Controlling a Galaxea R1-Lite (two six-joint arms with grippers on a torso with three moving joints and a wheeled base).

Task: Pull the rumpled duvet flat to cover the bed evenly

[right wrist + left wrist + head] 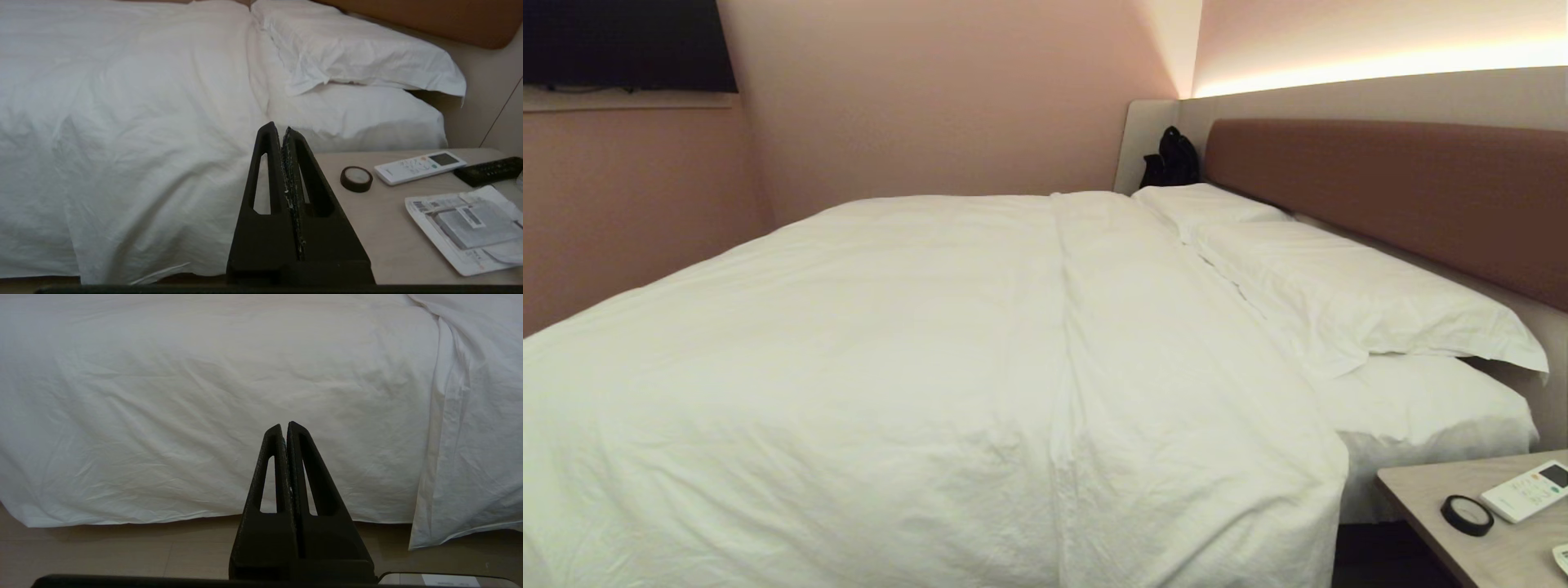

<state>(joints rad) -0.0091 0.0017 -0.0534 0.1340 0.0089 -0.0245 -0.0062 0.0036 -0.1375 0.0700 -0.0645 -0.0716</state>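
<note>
Left gripper [285,426] and right gripper [280,130], fingers pressed together and holding nothing, are hovering beside the bed [1437,400]; the duvet [915,367] is lying spread across it, overhanging the near side, below the pillows [1339,286].

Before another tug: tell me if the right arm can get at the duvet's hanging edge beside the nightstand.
Probably yes. The right end effector, shut and empty, points at the duvet with nothing in between; the nightstand and its tape roll sit off to the side. It must open first.

Bedside table [380,228] with tape roll [356,179], white remote [420,166], black remote [488,171], perhaps a leaflet [470,226], wall television [625,42]
</note>
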